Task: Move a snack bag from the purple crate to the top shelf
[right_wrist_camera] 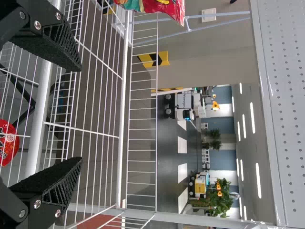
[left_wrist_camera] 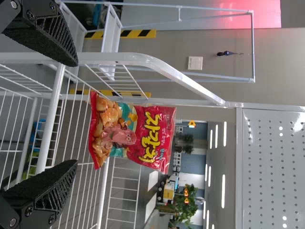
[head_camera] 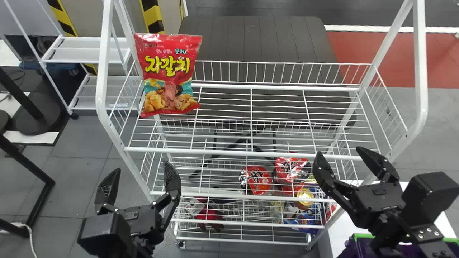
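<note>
A red snack bag [head_camera: 168, 75] stands upright at the left end of the top shelf [head_camera: 251, 153], leaning on the back rail. My left gripper [head_camera: 138, 175] is open in front of the rack's left side, apart from the bag. My right gripper [head_camera: 346, 157] is open at the rack's right front. In the left wrist view the bag [left_wrist_camera: 131, 133] is beyond the open left gripper [left_wrist_camera: 76, 114]. In the right wrist view the bag's edge [right_wrist_camera: 157, 5] shows past the open right gripper [right_wrist_camera: 81, 114]. The purple crate [head_camera: 358, 247] is at the lower right, partly behind the right arm.
Red-lidded bowls [head_camera: 256, 179] and other packs sit on the lower shelves, with red gloves [head_camera: 211, 215] further down at the left. White posts [head_camera: 104, 71] frame both ends of the rack. Another white rack [head_camera: 89, 50] stands behind at the left.
</note>
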`<control>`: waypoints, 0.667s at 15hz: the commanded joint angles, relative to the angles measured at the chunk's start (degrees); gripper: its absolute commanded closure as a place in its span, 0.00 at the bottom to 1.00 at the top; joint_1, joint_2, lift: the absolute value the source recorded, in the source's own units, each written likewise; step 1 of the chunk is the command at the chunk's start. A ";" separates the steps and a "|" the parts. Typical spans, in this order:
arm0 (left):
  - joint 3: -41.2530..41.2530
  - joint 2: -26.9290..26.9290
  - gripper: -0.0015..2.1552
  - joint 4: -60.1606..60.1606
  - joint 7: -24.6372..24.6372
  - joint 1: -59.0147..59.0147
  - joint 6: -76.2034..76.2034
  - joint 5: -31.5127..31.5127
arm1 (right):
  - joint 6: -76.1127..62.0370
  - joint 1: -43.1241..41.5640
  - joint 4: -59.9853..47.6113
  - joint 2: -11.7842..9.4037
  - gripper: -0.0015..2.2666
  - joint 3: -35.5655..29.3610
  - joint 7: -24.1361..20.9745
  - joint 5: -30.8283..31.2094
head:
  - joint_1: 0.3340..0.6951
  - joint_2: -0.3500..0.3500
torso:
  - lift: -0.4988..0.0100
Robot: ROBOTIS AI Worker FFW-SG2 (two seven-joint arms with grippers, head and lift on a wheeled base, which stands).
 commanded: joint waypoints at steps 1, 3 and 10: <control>0.00 0.05 0.04 -0.03 0.01 0.04 0.03 -0.08 | -0.07 0.13 0.05 0.22 0.07 0.00 -0.09 0.00 | 1.00 0.52 | 0.98; 0.00 0.05 0.04 -0.03 0.01 0.04 0.03 -0.08 | 0.11 0.13 0.05 0.31 0.07 -0.09 -0.09 0.00 | 1.00 0.52 | 0.98; -0.18 0.05 0.04 0.15 0.01 0.04 0.03 -0.25 | 0.81 0.22 -0.03 0.49 0.07 -0.09 -2.02 0.09 | 1.00 0.51 | 0.96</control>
